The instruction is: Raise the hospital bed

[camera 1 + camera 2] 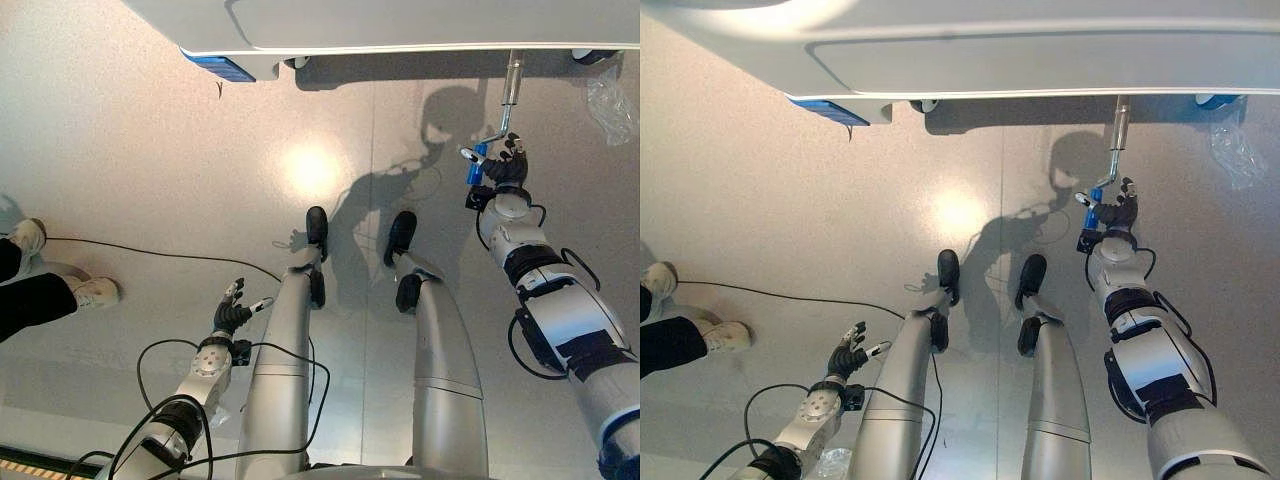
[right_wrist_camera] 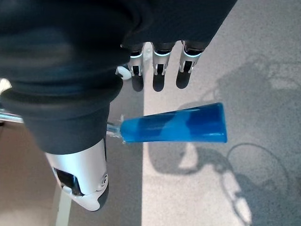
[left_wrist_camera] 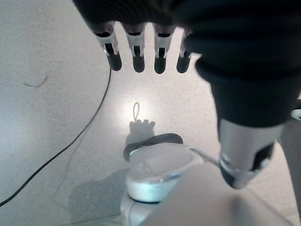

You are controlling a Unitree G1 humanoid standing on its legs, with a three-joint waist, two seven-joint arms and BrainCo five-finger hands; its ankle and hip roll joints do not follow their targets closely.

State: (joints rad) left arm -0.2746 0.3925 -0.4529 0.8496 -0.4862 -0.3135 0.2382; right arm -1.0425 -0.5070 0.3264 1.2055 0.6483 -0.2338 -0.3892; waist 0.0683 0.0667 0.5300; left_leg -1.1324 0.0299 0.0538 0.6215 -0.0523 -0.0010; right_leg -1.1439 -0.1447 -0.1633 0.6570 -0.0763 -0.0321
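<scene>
Currently right hand [image 2: 94, 84] sits at the blue crank handle [image 2: 174, 123], fingers straight, not closed on it; the crank hangs under the bed edge [image 1: 400, 45] at 1 o'clock. Risk: handle slips out on turning. Left hand [image 1: 232, 312] relaxed, empty, 7 o'clock.

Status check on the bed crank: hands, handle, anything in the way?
Right hand open at the blue crank handle, fingers straight, not gripping. Left hand open, low over the floor. Bed in front. Person's shoes off to the left, away from the crank.
</scene>
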